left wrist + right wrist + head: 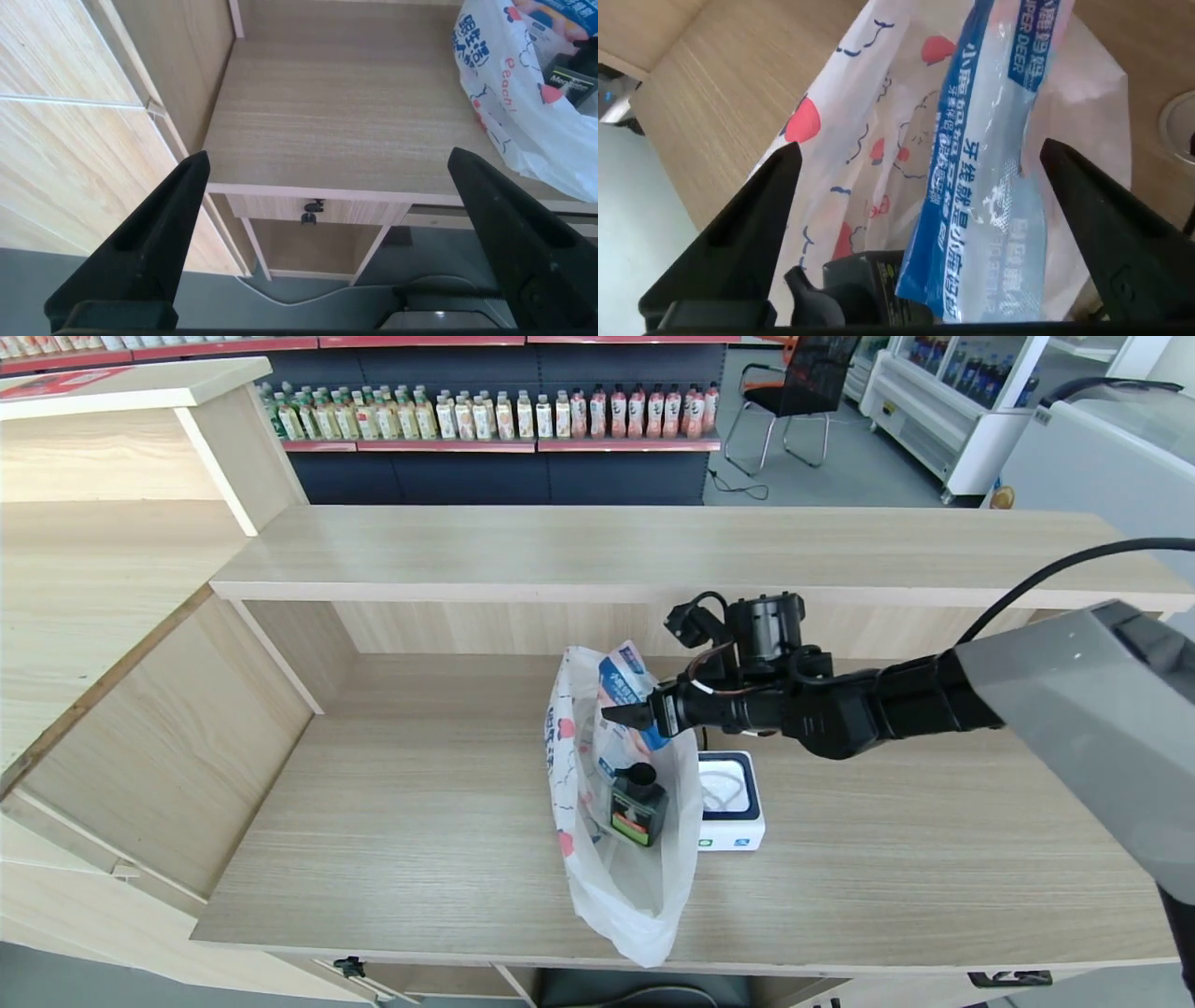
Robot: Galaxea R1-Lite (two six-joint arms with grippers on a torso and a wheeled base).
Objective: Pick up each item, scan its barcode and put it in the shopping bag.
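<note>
A white printed shopping bag (569, 775) lies open on the wooden counter (392, 821). Inside it stand a blue-and-white packet (624, 686) and a dark bottle (638, 807) with a black cap. My right gripper (627, 715) hovers over the bag's mouth beside the packet, open, holding nothing. From the right wrist, the packet (990, 187) and the bottle (859, 280) sit in the bag (868, 112) between the spread fingers (719, 252). My left gripper (327, 243) is open and empty above the counter's front edge, with the bag (505, 112) off to one side.
A white barcode scanner (731, 803) sits on the counter just right of the bag. A raised ledge (653, 551) runs along the back and a wooden side wall (168, 728) closes the left. Bare counter lies left of the bag.
</note>
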